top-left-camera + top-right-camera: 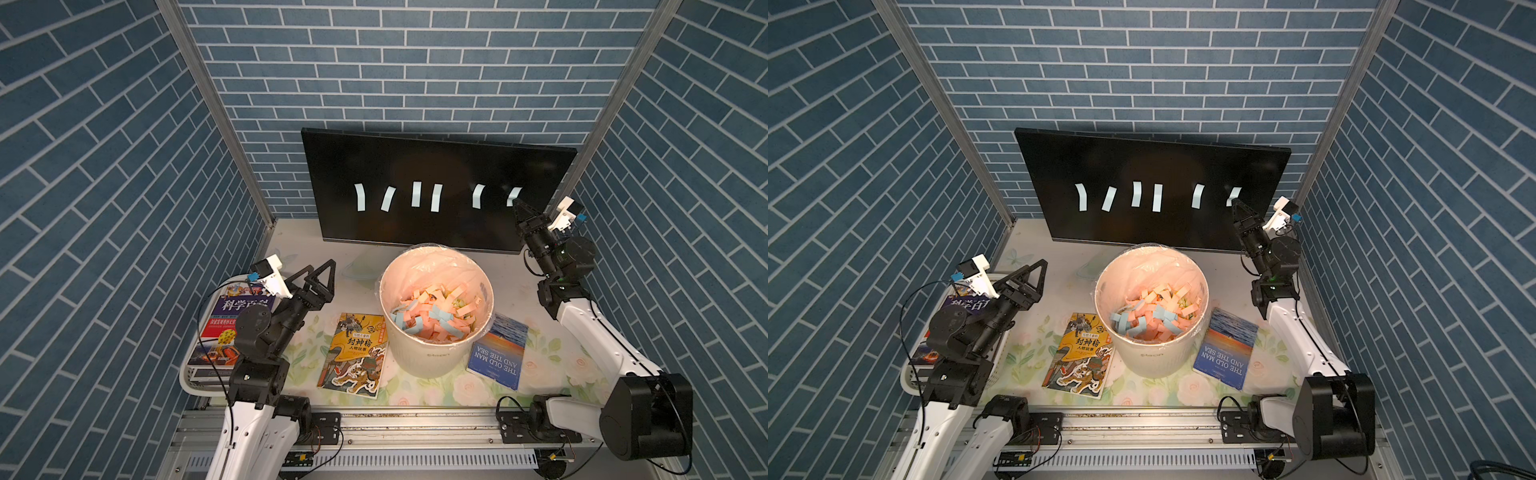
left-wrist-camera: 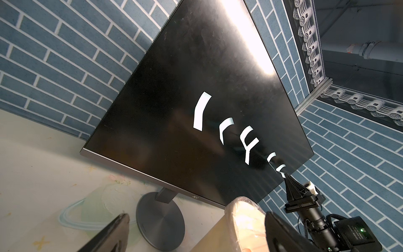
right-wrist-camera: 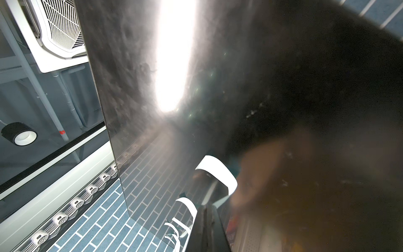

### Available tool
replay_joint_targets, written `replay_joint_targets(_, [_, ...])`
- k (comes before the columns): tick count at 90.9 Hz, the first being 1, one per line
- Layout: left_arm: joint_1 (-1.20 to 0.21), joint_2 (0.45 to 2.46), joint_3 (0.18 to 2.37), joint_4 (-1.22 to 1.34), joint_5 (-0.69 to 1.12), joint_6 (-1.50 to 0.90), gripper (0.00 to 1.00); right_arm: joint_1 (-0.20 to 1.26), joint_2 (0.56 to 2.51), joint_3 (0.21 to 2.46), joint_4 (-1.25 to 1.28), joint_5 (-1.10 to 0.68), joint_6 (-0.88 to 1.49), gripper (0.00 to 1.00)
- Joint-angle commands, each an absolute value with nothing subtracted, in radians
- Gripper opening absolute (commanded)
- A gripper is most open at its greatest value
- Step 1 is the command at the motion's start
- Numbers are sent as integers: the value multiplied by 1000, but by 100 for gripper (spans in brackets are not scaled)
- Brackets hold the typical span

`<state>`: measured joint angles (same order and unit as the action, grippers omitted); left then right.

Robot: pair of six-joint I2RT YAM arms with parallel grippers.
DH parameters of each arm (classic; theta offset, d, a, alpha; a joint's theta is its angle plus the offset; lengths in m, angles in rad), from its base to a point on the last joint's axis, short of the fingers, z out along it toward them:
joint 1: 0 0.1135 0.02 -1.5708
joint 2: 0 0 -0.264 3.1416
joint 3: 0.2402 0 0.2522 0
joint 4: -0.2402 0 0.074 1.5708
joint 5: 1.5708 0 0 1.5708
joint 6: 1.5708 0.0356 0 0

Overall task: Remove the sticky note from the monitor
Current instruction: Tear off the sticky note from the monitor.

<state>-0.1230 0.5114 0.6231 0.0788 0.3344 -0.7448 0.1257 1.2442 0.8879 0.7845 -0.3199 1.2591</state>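
Right end effector [image 1: 516,203], closed, pinches the rightmost sticky note [image 1: 515,192] at its lower end on the monitor [image 1: 415,166].

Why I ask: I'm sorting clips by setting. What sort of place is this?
Probably a robot test booth staged as a desk corner: brick-print wall panels in aluminium framing, a mounting rail across the front, and a monitor carrying sticky notes behind a white bin of discarded ones.
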Motion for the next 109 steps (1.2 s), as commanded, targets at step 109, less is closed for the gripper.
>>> replay_joint_targets(109, [-126,456,621,66,344,-744,100,184,1022,756,623,-546,990,0])
